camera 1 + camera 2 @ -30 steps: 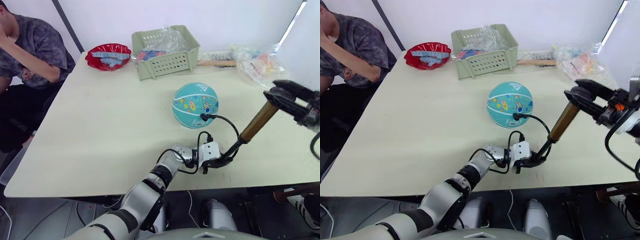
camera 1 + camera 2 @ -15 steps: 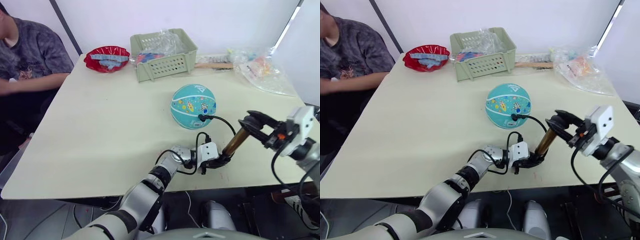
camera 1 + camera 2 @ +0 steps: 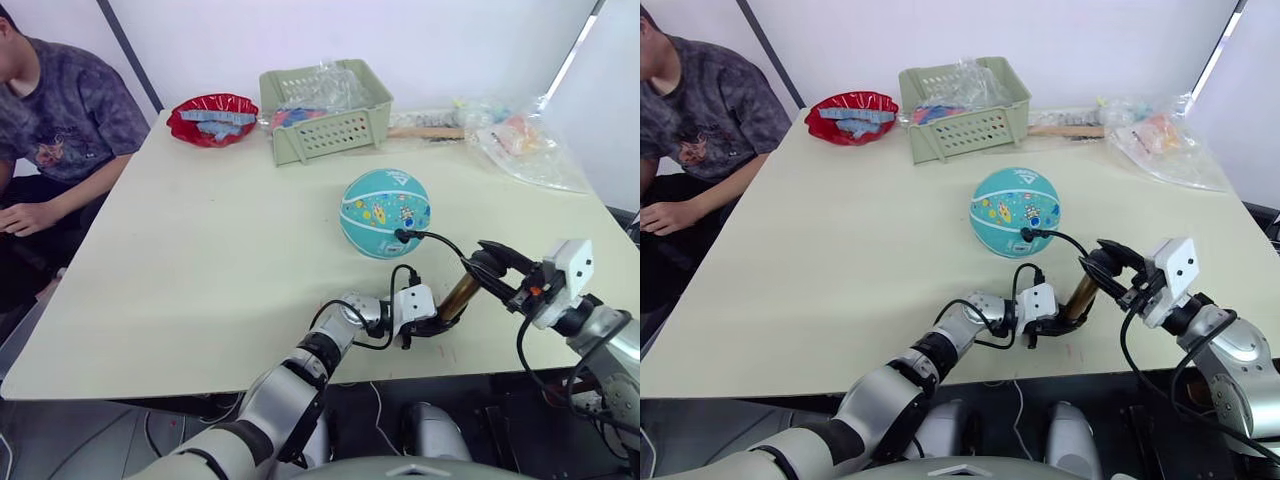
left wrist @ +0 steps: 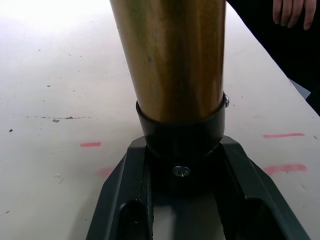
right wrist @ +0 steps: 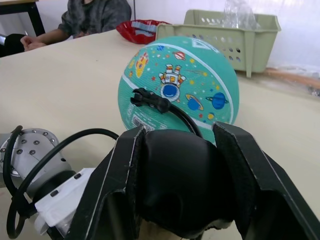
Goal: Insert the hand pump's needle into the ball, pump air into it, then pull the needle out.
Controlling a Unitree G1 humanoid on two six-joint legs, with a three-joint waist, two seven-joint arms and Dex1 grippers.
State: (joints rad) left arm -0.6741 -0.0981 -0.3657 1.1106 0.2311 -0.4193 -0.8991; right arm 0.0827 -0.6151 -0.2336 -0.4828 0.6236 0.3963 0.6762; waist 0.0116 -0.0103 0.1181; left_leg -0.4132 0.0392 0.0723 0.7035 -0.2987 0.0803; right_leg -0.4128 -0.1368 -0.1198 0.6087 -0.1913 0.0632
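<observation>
Left gripper [image 3: 437, 325] clamped on pump [image 3: 459, 296] base; right gripper [image 3: 487, 262] clenched on handle [image 5: 182, 182]. Hose fitting [image 5: 148, 98] plugged into ball [image 3: 385, 212], 11 o'clock of pump.

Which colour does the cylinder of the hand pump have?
Shiny gold-brass, with a black end cap; the hand pump shows it best in the left wrist view.

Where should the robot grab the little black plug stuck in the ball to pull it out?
Probably the black fitting itself, right where it meets the ball, pinched across its sides from the robot's side. The hose bends away there, so pulling the hose would only tug sideways. Both grippers are busy on the hand pump now.
</observation>
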